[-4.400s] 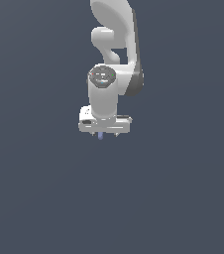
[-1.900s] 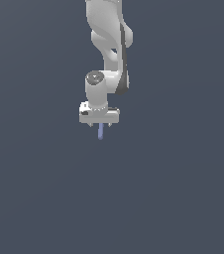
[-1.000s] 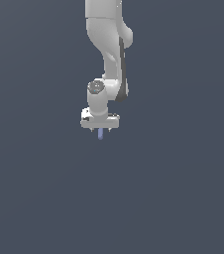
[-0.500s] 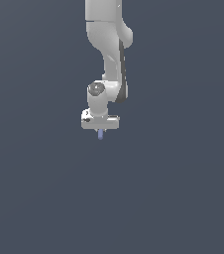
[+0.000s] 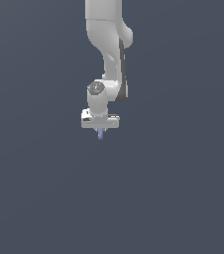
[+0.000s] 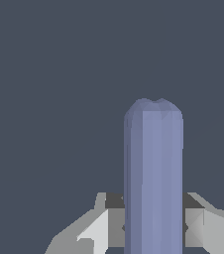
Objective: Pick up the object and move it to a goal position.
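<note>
A plain dark grey background fills both views, with nothing else around the white arm (image 5: pixel 106 44), whose top is cut off by the frame edge. The gripper (image 5: pixel 100 130) points down, clamped on the blue bar (image 5: pixel 100 134), which pokes out just below. In the wrist view the bar (image 6: pixel 153 173) stands between the fingers (image 6: pixel 100 229), hiding the contact.

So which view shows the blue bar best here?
The wrist view: the blue bar stands right of centre, rounded end clear, gripped between the jaws. The exterior view shows only its tip below the gripper.
</note>
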